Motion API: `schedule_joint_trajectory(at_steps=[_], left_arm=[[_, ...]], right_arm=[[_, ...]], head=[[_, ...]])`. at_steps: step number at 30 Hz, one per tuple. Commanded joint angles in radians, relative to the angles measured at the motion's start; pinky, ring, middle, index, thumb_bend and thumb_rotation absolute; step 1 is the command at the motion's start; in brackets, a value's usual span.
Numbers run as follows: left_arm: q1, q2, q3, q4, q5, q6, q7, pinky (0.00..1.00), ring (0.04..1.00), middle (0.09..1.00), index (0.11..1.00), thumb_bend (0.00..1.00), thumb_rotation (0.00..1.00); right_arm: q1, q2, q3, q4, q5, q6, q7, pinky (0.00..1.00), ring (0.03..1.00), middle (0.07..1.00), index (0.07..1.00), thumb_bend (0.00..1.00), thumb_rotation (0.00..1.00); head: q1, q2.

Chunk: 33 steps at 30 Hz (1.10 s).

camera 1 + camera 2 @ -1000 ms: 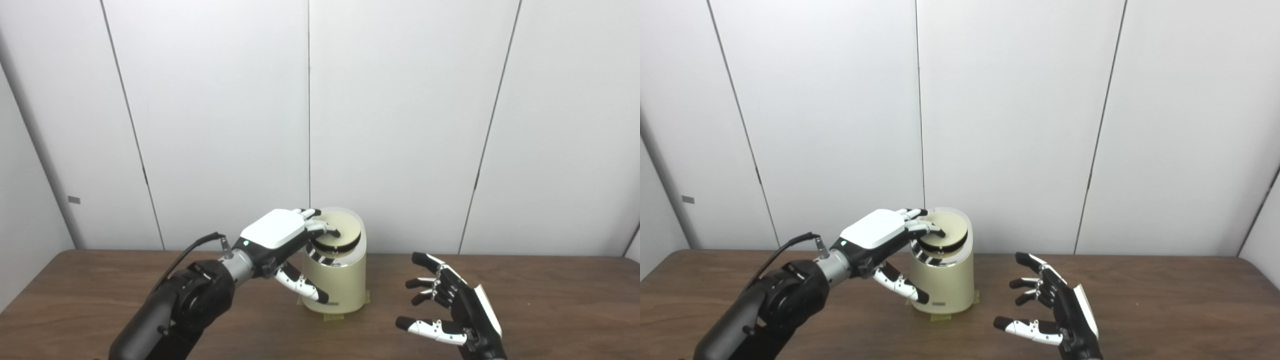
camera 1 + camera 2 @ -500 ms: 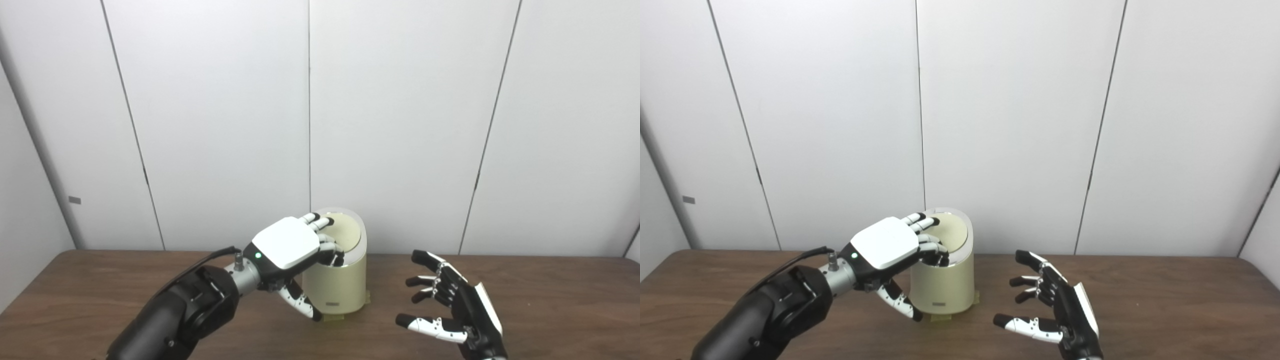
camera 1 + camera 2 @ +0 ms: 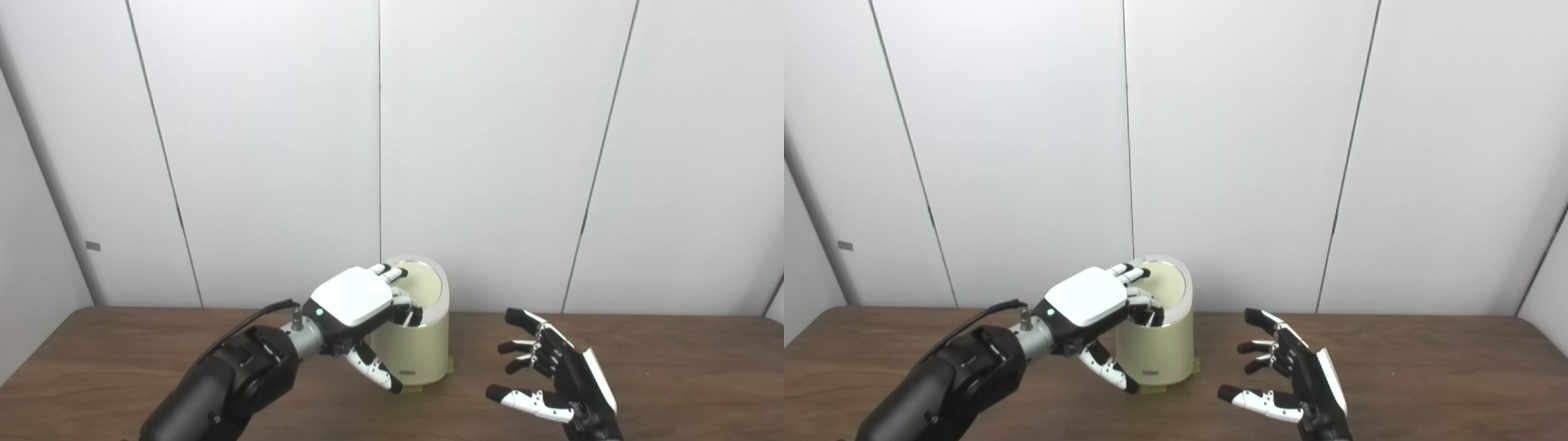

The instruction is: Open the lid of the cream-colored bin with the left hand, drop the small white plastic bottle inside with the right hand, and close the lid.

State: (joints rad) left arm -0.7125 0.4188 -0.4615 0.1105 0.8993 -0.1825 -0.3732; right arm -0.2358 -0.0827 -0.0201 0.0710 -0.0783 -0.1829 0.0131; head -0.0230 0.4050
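The left hand rests on the near left edge of the cream-colored bin, its white back turned up. Its fingers curl over the rim and press on the front of the lid, which lies flat and closed in the top of the bin. The thumb hangs below the palm, down the bin's left side, just beside the wall; whether it touches the wall cannot be told. The fingers are bent around nothing that could be lifted free, so the hand counts as spread and empty, merely pressing.

The bin stands upright just beyond and to the right of that hand, on a yellowish pad that shows at its base.

The right hand hovers low over the brown tabletop, well to the right of the bin and nearer the camera than it. Its palm faces left toward the bin, fingers partly curled and thumb stretched out below them, holding nothing.

The small white plastic bottle does not show in either view; neither hand carries it.

Behind everything stands a wall of pale panels.
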Motion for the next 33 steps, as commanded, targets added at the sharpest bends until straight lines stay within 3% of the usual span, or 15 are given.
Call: schedule_joint_trajectory(at_steps=[1, 5, 10, 17, 19, 21, 24, 28, 31, 33], left_arm=[[-0.003, 0.004, -0.014, 0.052, -0.007, 0.017, -0.064, 1.0, 1.0, 0.825, 0.83, 0.92, 0.44], [-0.006, 0.011, -0.007, 0.048, -0.026, 0.016, -0.043, 1.0, 1.0, 0.826, 0.835, 0.91, 0.45], [0.009, 0.013, 0.038, 0.005, -0.042, 0.007, 0.041, 1.0, 1.0, 0.855, 0.858, 0.88, 0.48], [0.073, -0.026, 0.192, -0.118, -0.103, 0.022, 0.186, 1.0, 1.0, 0.887, 0.897, 0.8, 0.44], [0.101, -0.043, 0.244, -0.144, -0.137, 0.006, 0.242, 1.0, 1.0, 0.902, 0.904, 0.75, 0.36], [0.125, -0.058, 0.28, -0.165, -0.157, 0.001, 0.281, 0.99, 1.0, 0.909, 0.91, 0.73, 0.33], [0.169, -0.085, 0.332, -0.181, -0.194, -0.025, 0.364, 0.83, 0.985, 0.902, 0.915, 0.71, 0.31], [0.257, -0.144, 0.4, -0.199, -0.343, -0.024, 0.404, 0.8, 0.897, 0.893, 0.897, 0.68, 0.26], [0.334, -0.199, 0.452, -0.227, -0.536, 0.034, 0.364, 0.76, 0.867, 0.876, 0.874, 0.7, 0.22], [0.379, -0.232, 0.484, -0.231, -0.688, 0.074, 0.33, 0.66, 0.782, 0.823, 0.85, 0.71, 0.21]], right_arm=[[-0.031, -0.003, -0.001, -0.036, -0.001, -0.017, -0.007, 0.47, 0.637, 0.821, 0.776, 0.72, 0.2], [-0.029, -0.002, -0.003, -0.041, 0.006, -0.01, -0.006, 0.47, 0.64, 0.823, 0.772, 0.72, 0.2], [-0.028, -0.004, -0.001, -0.044, -0.002, -0.008, -0.007, 0.47, 0.636, 0.817, 0.774, 0.71, 0.19], [-0.027, -0.005, -0.002, -0.046, 0.01, -0.003, -0.003, 0.47, 0.639, 0.822, 0.777, 0.7, 0.18], [-0.028, -0.01, -0.003, -0.037, 0.011, -0.01, -0.001, 0.48, 0.642, 0.823, 0.779, 0.7, 0.18], [-0.03, -0.013, -0.004, -0.031, 0.012, -0.014, -0.001, 0.48, 0.643, 0.823, 0.779, 0.7, 0.18], [-0.032, -0.016, -0.004, -0.028, 0.006, -0.015, -0.003, 0.48, 0.639, 0.82, 0.775, 0.7, 0.17], [-0.035, -0.02, -0.007, -0.02, 0.003, -0.021, -0.009, 0.48, 0.636, 0.81, 0.767, 0.71, 0.19], [-0.037, -0.025, -0.01, -0.01, 0.003, -0.035, -0.011, 0.48, 0.636, 0.805, 0.764, 0.72, 0.2], [-0.036, -0.024, -0.013, -0.006, 0.005, -0.046, -0.014, 0.49, 0.632, 0.797, 0.76, 0.72, 0.2]], head=[[-0.001, 0.001], [0.002, 0.001], [0.004, 0.001], [0.009, 0.0], [0.011, 0.0], [0.014, 0.001], [0.018, 0.0], [0.019, 0.001], [0.02, -0.003], [0.018, -0.01]])
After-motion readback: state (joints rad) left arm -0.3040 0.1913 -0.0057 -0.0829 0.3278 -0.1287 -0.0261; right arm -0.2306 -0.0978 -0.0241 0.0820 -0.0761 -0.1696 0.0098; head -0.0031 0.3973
